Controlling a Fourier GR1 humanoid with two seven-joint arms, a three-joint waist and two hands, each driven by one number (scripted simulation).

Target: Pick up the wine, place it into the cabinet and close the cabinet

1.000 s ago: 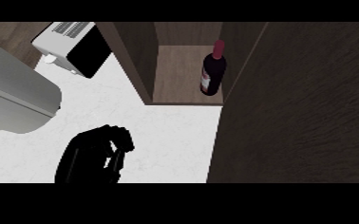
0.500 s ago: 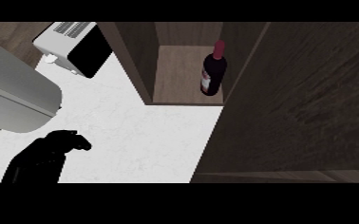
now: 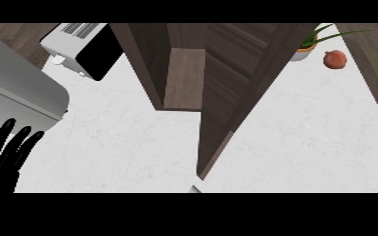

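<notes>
One hand (image 3: 16, 147), left, fingers straight, lower-left edge | cabinet (image 3: 221, 80) dark wood, door part-closed

Even bright light, cabinet (image 3: 221, 80) interior dim, no glare

A kitchen: white marble counter (image 3: 133, 130), toaster (image 3: 81, 47), dark wooden cabinet (image 3: 221, 80), and potted plant (image 3: 310, 42).

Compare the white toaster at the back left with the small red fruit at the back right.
The white boxy toaster with the black side is far larger than the small round red fruit. The toaster is angular, with slots on top; the fruit is smooth and rounded. The toaster sits left of the wooden cabinet, the fruit right. Both rest on the white counter.
</notes>
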